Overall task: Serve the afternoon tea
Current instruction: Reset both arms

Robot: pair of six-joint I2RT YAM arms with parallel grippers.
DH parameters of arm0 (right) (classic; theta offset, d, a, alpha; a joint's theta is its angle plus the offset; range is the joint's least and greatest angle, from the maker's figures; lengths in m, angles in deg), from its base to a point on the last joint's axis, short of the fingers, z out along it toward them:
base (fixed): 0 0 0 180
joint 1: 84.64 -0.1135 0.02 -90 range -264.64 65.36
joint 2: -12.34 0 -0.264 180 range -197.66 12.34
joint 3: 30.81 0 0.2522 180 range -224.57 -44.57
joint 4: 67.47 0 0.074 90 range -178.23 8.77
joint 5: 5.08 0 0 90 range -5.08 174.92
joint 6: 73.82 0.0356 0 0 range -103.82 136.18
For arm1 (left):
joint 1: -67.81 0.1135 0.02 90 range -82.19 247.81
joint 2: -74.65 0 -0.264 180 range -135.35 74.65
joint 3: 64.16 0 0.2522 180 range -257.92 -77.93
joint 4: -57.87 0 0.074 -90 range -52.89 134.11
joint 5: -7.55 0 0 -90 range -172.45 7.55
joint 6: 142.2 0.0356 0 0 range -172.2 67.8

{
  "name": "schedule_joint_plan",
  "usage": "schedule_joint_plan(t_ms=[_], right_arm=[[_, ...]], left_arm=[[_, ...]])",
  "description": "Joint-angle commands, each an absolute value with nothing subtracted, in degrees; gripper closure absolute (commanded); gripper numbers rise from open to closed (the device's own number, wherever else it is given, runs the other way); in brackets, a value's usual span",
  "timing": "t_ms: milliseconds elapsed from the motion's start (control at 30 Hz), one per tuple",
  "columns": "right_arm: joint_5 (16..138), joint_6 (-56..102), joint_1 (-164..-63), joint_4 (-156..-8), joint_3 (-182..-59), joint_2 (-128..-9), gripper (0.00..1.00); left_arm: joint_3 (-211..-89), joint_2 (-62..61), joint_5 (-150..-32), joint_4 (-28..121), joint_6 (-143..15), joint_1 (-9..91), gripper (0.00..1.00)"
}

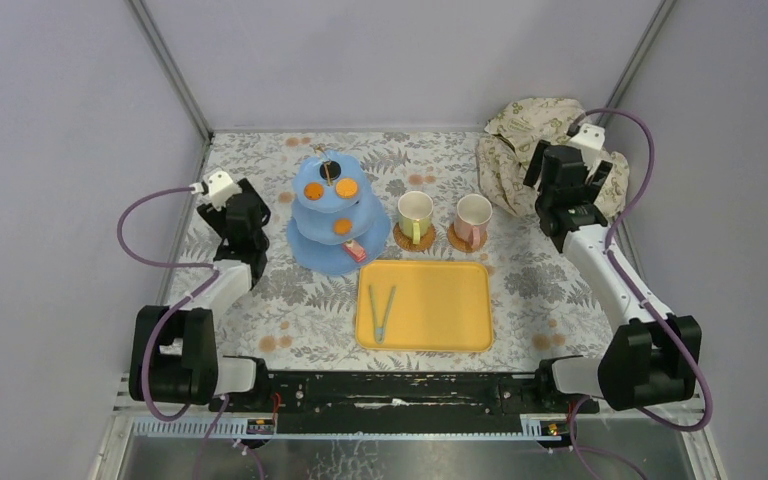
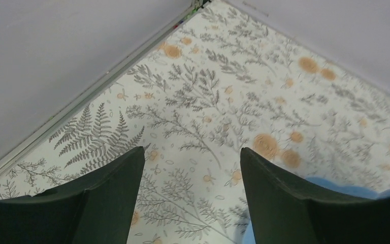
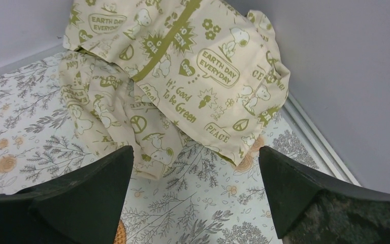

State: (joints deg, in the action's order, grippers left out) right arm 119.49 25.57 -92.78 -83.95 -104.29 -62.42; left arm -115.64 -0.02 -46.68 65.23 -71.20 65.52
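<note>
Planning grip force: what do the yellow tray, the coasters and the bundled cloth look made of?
Yellow tray: likely plastic, smooth matte, moulded rounded rim. Coasters: brown, perhaps woven fibre; too small to confirm. Cloth: soft printed fabric, creased folds.

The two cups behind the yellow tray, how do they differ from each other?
The left-hand cup has a yellow-green handle; the right-hand cup has a pinkish one. The left-hand cup stands beside the blue tiered stand, the right-hand cup nearer the crumpled cloth. Both are pale, upright, each on a round brown coaster, handles toward the yellow tray.
</note>
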Motion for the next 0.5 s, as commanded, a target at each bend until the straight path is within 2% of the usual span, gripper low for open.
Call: schedule_joint_plan(t_ms=[0,200,467], right_arm=[[124.28,29.1,-92.72,-77.17,-102.15,-62.57,0.01],[127.78,34.42,-92.74,-79.1,-101.3,-63.09,0.01],[130.71,35.2,-93.32,-77.92,-99.52,-61.14,0.01]], left_arm=[[-110.23,-1.36,-49.0,87.1,-65.5,65.53,0.24],[-106.25,-2.97,-50.97,91.55,-64.47,65.52,0.24],[-106.9,-4.67,-50.98,90.58,-67.95,65.43,0.25]])
